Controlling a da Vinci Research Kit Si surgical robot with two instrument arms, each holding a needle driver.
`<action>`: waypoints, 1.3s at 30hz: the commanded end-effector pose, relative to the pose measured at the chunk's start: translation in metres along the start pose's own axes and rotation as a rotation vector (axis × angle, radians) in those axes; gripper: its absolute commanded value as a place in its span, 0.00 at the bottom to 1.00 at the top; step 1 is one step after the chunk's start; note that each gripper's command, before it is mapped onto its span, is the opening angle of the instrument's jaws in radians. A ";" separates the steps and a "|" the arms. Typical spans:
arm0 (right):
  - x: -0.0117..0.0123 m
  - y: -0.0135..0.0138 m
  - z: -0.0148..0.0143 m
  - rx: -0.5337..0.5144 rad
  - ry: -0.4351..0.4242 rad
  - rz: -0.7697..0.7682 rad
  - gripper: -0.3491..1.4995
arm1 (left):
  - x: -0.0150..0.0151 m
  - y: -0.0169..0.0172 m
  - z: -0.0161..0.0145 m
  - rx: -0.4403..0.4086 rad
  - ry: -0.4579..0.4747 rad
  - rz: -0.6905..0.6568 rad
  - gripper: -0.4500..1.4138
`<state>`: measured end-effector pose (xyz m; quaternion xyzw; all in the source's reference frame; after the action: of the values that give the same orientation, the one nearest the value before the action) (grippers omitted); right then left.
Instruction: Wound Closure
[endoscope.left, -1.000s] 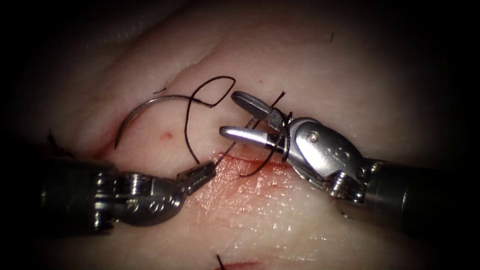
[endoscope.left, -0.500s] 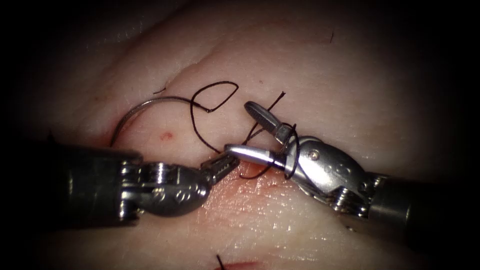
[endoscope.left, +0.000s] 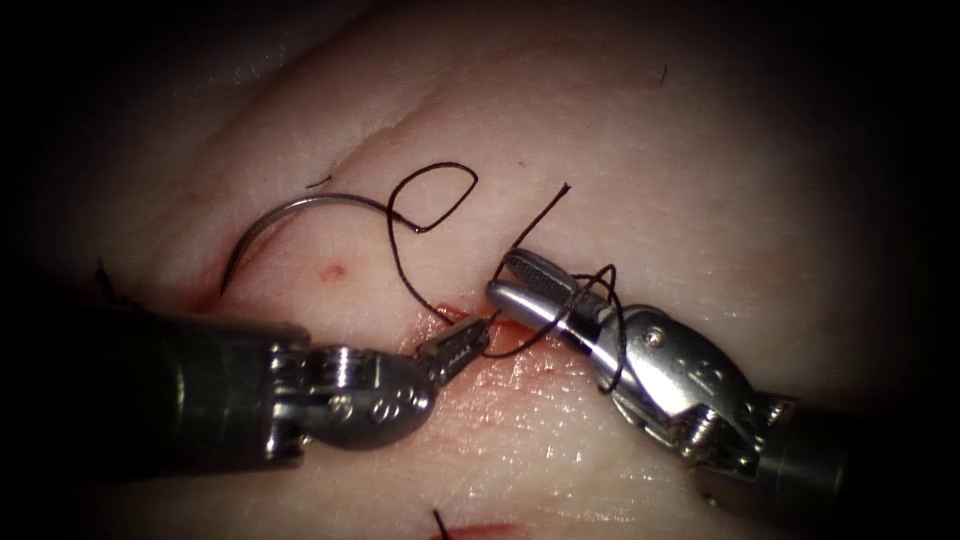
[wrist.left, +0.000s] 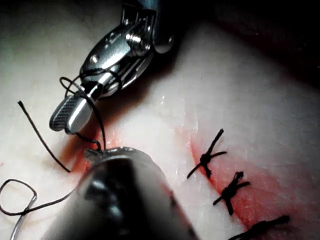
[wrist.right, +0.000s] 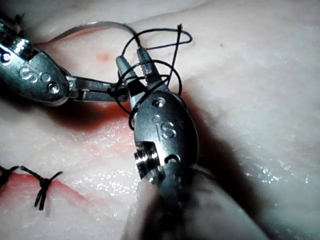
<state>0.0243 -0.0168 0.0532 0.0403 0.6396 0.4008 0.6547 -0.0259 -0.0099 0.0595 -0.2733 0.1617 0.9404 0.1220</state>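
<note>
dim, dark-edged endoscope view; glare on wet tissue (endoscope.left: 600, 470).

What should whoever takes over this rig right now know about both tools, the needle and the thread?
Left tool: fingers shut on the thread at the cut.
Right tool: fingers slightly open, holding nothing; thread is looped around them.
Needle: lies free on the tissue, above the left tool in the endoscope view, not in the tissue.
Done: three tied stitches along the cut.
Left: this stitch's knot is not yet tied down.
</note>
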 end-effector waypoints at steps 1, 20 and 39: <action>-0.0003 0.0003 0.0007 -0.002 0.001 0.000 0.25 | 0.0002 0.0002 0.0007 -0.001 0.000 0.000 0.00; -0.0010 0.0031 0.0012 -0.092 -0.007 0.094 0.56 | 0.0009 -0.0009 0.0017 -0.006 -0.004 -0.008 0.00; -0.0031 0.0046 0.0034 -0.122 -0.032 0.151 0.25 | 0.0001 -0.0010 0.0023 -0.003 0.001 -0.003 0.00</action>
<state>0.0250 -0.0141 0.0587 0.0549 0.5969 0.4883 0.6342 -0.0261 -0.0082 0.0606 -0.2734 0.1595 0.9406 0.1228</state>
